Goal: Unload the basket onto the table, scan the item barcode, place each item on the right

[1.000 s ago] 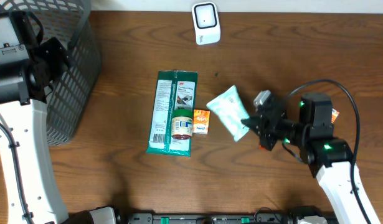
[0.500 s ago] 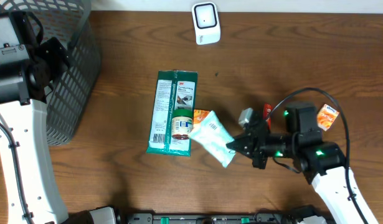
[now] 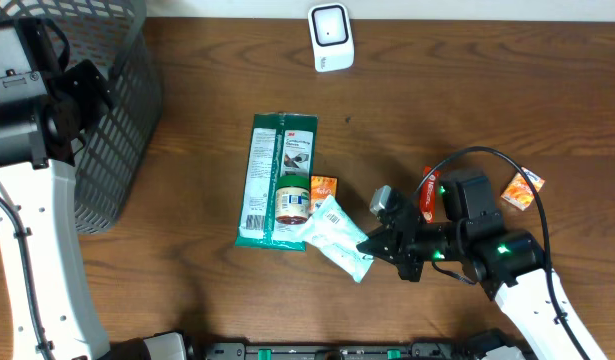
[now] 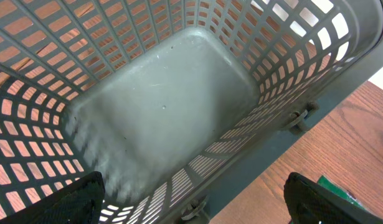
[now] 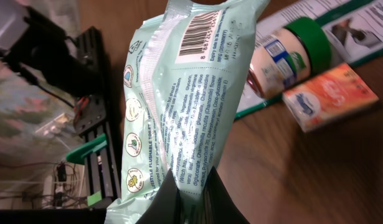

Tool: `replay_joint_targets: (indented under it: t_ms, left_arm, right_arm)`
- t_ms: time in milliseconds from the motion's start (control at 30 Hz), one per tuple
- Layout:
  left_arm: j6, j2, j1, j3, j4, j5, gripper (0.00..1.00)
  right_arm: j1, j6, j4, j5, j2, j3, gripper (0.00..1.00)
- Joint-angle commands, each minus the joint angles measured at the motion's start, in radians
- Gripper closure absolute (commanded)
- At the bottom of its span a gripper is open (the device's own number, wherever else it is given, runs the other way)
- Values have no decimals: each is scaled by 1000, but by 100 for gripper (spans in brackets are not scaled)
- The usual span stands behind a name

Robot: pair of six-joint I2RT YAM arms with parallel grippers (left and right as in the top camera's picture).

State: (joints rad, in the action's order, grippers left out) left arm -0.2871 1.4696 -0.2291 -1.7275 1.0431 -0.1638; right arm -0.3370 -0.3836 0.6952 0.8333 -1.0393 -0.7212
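Down and leftward the right arm has swung over the last second, carrying the wipes pouch (image 3: 337,235) off open counter (image 3: 487,90) and in beside the clutter. Right gripper (image 3: 372,246) is clamped tight on 1 end seam of that pouch, which sticks out ahead of the fingertips, well above the wood. From the wrist view, the barcode (image 5: 203,34) sits at the pouch's far end, facing the camera.

It looks a soft, light, floppy pack in slick film, so it likely droops and twists. A pinch on the flat sealed seam, as now, seems the sound hold.

Just beyond the pouch's tip lie a jar (image 3: 292,200) on a long green packet (image 3: 272,165) and a small orange box (image 3: 323,193). Whether the pouch touches them or only overlaps, can't tell. Behind the gripper lie a red item (image 3: 428,192) and a 2nd orange box (image 3: 522,188). White scanner (image 3: 330,38) stands well apart from the gripper, at the counter's far edge. Left gripper (image 4: 197,205) hangs wide open and empty over the grey basket (image 4: 160,112), far off.
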Motion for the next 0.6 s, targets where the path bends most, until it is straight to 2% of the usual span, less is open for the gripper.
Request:
replay_joint_targets:
  t_ms: [0,333,567]
  left_arm:
    - [10,-1,-5,-6,0,-13,8]
    - [10,-1,-5,-6,0,-13,7]
    - [10,-1,-5,-6,1,-13,8]
  right_arm:
    - [-10,66,1,-63,5,-3,99]
    - [-9,172,-11,-137,-5,-3,99]
    - [-9,245,-27,-208,-95,-3,99]
